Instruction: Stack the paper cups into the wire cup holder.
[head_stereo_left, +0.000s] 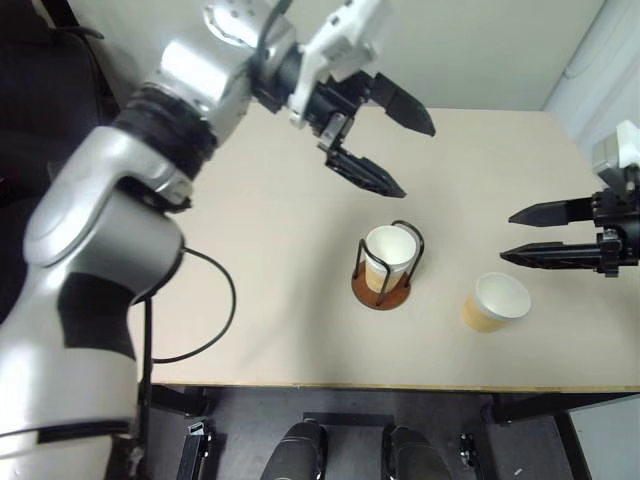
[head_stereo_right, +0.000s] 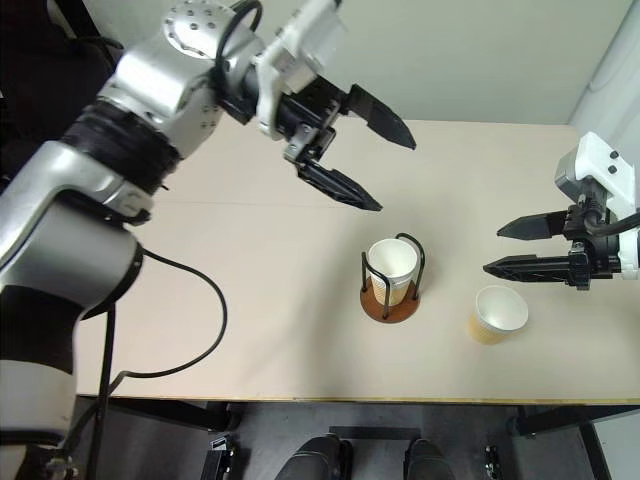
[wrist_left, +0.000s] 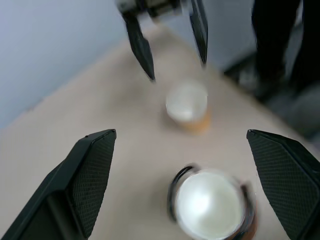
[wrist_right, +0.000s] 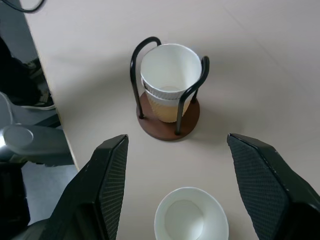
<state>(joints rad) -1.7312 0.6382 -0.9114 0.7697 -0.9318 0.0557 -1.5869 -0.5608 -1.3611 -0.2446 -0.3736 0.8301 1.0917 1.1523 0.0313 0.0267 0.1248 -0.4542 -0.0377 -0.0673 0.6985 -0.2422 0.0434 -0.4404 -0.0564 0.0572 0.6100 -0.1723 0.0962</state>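
Note:
The wire cup holder (head_stereo_left: 381, 297) stands at mid-table on its reddish-brown disc. Two nested paper cups (wrist_right: 170, 70) sit upright inside its black loops. A third paper cup (head_stereo_left: 497, 300) stands upright on the table to the holder's right, near the front edge. My left gripper (head_stereo_left: 415, 160) hangs above and behind the holder, open wide and empty, pointing to the right. At the table's right side my right gripper (head_stereo_left: 508, 236) is open and empty, just behind the loose cup and pointing left toward the holder.
The beige table (head_stereo_left: 270, 250) ends at a front edge close below the holder and the loose cup. A black cable (head_stereo_left: 222, 310) loops over the table's left front part. A pale wall stands behind the table.

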